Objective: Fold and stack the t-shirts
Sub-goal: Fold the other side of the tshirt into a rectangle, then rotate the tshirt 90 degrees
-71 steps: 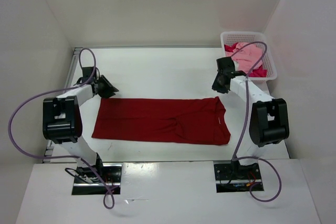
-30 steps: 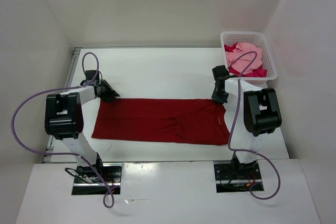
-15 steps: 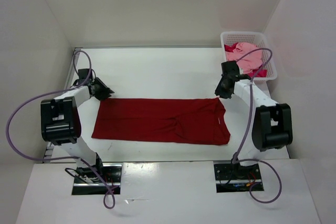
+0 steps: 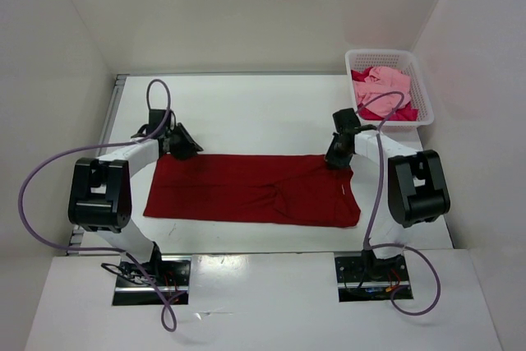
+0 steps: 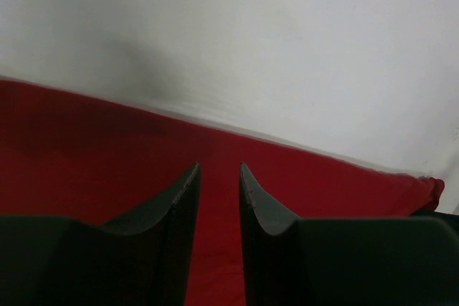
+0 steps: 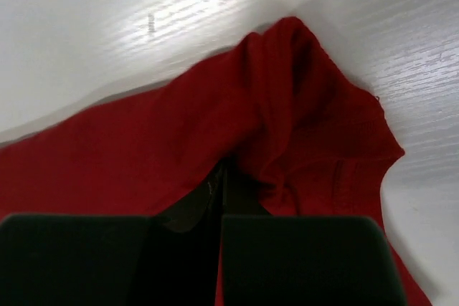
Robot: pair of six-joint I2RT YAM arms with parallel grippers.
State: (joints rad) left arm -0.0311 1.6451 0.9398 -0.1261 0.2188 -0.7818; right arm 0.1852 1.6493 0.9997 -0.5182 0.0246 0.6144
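Two corners of the mid-table dark red t-shirt (image 4: 246, 191) are now covered: right gripper (image 4: 337, 159) has clamped the 1 o'clock one, left gripper (image 4: 186, 148) hovers part-open at 11 o'clock. Folding likely awaits that pinch.

- Left hand (image 4: 182, 144) stretched forward, low and tipped down; fingers (image 5: 176, 206) narrowly apart.
- Right hand (image 4: 337, 156) reaching inward, low; fingers (image 6: 188, 209) pressed tight together.
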